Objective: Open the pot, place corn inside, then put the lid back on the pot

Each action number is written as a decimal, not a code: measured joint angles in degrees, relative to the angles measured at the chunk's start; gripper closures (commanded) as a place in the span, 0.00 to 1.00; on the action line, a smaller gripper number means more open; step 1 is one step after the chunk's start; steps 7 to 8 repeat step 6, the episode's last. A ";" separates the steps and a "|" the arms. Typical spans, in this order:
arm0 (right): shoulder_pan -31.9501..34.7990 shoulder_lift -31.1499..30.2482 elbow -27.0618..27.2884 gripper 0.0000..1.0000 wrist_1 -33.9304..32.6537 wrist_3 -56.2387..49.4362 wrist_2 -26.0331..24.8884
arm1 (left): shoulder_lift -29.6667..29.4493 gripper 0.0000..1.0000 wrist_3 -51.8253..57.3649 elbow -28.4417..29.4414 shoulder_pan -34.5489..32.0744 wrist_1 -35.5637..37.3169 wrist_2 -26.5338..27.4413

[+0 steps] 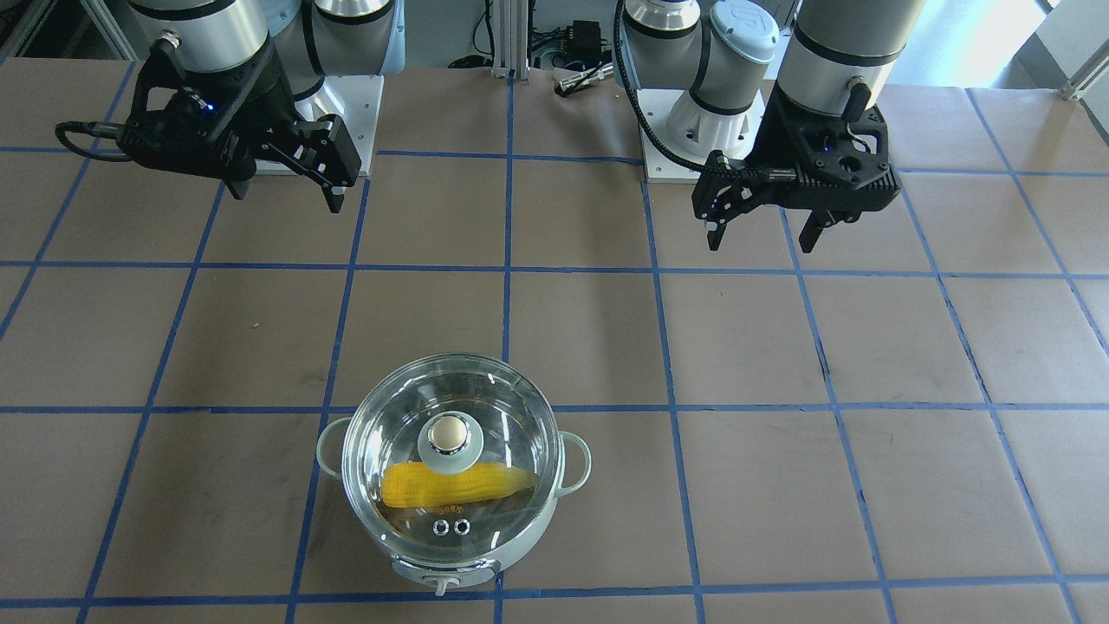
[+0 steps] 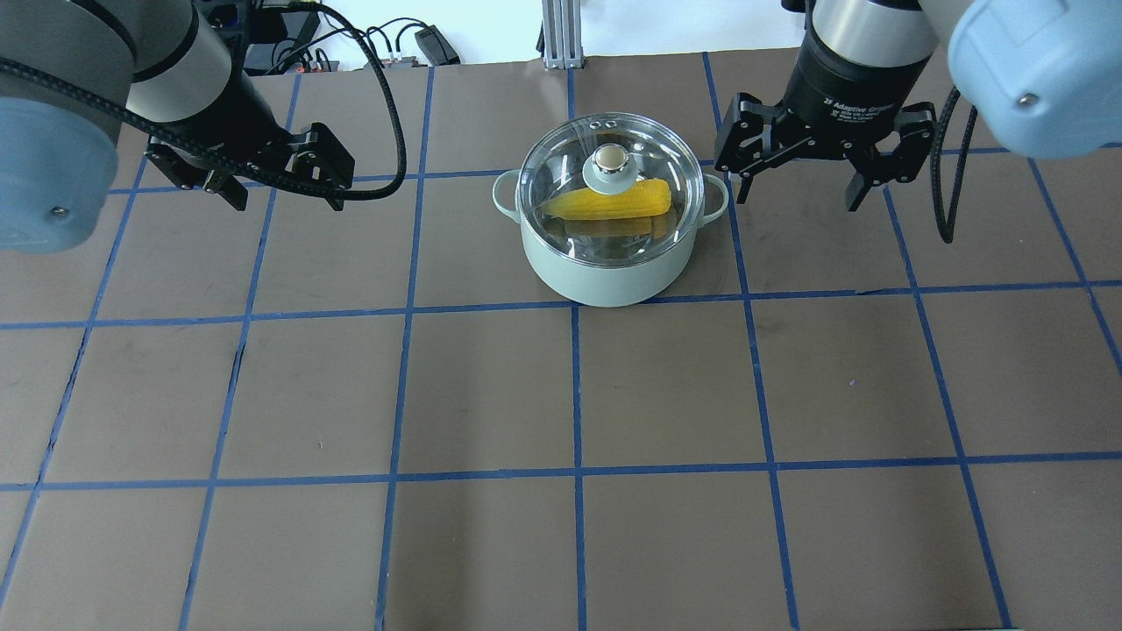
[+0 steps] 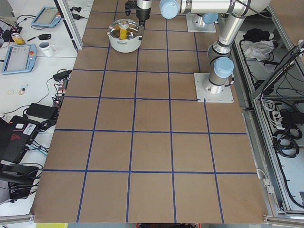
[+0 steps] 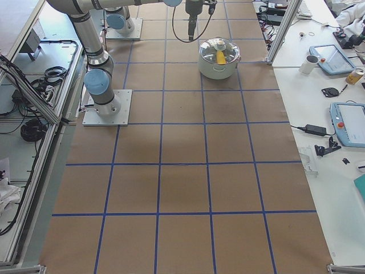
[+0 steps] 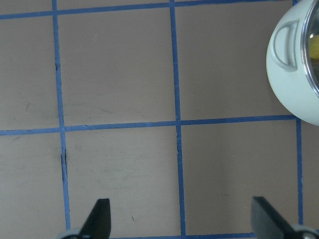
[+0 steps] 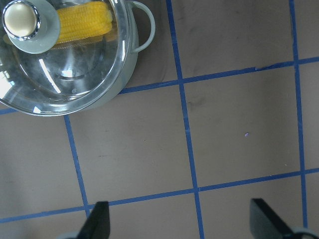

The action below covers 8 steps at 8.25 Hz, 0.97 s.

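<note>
The pot (image 2: 605, 276) stands on the table with the lid (image 2: 611, 166) closed on it. The corn (image 2: 614, 202) lies inside and shows through the glass. In the front view the lid (image 1: 448, 433) covers the corn (image 1: 450, 485) in the pot (image 1: 520, 555). My right gripper (image 2: 798, 202) hovers open and empty just right of the pot; its wrist view (image 6: 180, 219) shows the pot (image 6: 127, 74) at top left. My left gripper (image 2: 287, 202) is open and empty, well left of the pot; its wrist view (image 5: 182, 219) shows the pot (image 5: 289, 74) at the right edge.
The table is brown paper with a blue tape grid. The arm bases (image 1: 346, 104) (image 1: 693, 130) sit at the robot's side. A side bench holds tablets (image 4: 348, 123) and a mug (image 4: 308, 64). An aluminium post (image 4: 279, 34) stands near the pot.
</note>
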 measured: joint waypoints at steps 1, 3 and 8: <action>0.01 -0.03 0.04 0.00 -0.11 0.00 0.10 | 0.00 0.00 -0.03 0.00 0.00 0.00 0.01; 0.03 -0.05 0.03 0.00 -1.10 0.03 -0.01 | 0.00 0.00 -0.04 0.04 0.00 0.00 -0.01; 0.03 0.01 0.01 0.00 -2.12 -0.05 0.21 | -0.18 0.00 -0.07 0.00 -0.03 0.15 0.13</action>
